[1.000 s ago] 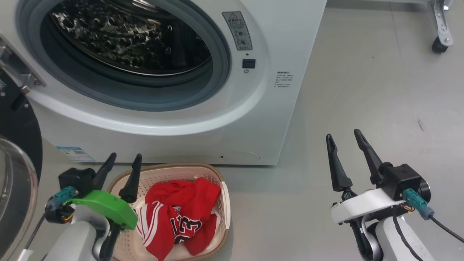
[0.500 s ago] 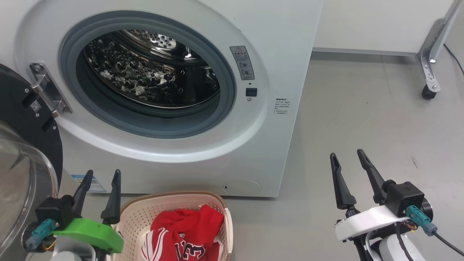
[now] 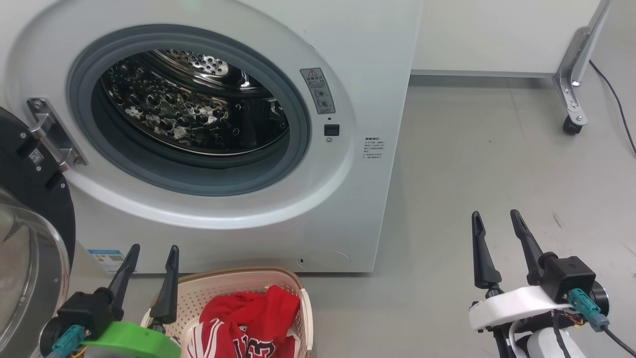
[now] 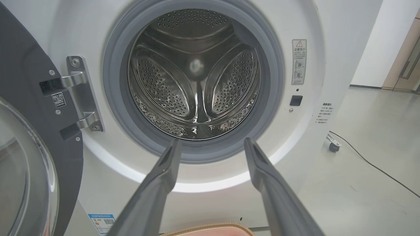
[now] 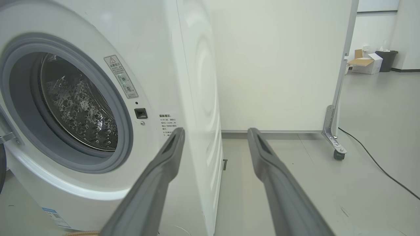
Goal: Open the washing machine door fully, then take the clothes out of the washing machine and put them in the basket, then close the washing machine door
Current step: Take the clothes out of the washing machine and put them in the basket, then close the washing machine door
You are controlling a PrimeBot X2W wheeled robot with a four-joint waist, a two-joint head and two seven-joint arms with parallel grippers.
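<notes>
A: Jaws state?
B: Both pairs spread apart.
A: Clothes?
B: Red jersey clothes (image 3: pixel 243 320) in cream perforated plastic basket (image 3: pixel 213 293) on floor (image 3: pixel 497 164), just before white front-loading washing machine (image 3: pixel 357 199); its black-rimmed round glass door (image 3: pixel 30 194) hangs open, left.

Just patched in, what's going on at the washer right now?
The washing machine door stands swung open at the left, and the drum of the washing machine looks empty. The clothes, red jerseys, lie in the basket on the floor in front. The left gripper and right gripper hover before the machine, jaws open, holding nothing. Closing the door is not yet done.
</notes>
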